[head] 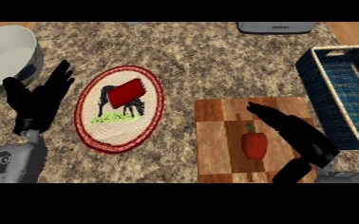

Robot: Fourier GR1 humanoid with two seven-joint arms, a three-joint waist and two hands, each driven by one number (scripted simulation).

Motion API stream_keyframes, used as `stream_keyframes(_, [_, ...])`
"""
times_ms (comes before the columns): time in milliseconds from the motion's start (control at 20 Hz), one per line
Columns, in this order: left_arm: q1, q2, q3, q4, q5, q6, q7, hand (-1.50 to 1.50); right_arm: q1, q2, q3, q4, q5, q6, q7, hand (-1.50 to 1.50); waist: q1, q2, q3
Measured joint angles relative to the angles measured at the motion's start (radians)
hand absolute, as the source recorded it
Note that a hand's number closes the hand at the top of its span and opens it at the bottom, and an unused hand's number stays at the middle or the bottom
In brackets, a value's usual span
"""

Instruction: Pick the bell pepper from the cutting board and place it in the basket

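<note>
The small red bell pepper with a green stem lies on the checkered wooden cutting board, just beside the right hand, whose straight fingers hold nothing and, I judge, prepare to grasp it. The dark blue woven basket waits at the right. The left hand rests open at the left edge.

1 head view, steeply down on the counter, forearms entering from the lower edge
</note>
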Motion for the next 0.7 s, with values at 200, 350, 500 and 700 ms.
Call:
stream_keyframes(200, [0.007, -0.009, 0.006, -0.013, -0.012, -0.008, 0.002, 0.00, -0.016, 0.029, 0.010, 0.030, 0.054, -0.024, 0.009, -1.50, 0.001, 0.000, 0.000])
stream_keyframes(350, [0.008, -0.008, 0.018, -0.023, -0.016, -0.015, 0.011, 0.00, -0.030, 0.057, 0.024, 0.053, 0.095, -0.043, 0.024, -1.50, 0.002, 0.000, 0.000])
stream_keyframes(500, [0.007, -0.020, 0.018, -0.007, -0.028, -0.015, -0.009, 0.00, -0.039, 0.056, 0.034, 0.110, 0.137, -0.081, -0.015, 1.50, 0.002, 0.000, 0.000])
stream_keyframes(700, [0.017, -0.016, 0.028, -0.035, -0.018, -0.027, 0.016, 0.00, -0.042, 0.044, 0.082, 0.131, 0.214, -0.108, -0.040, 1.50, 0.003, -0.001, -0.002])
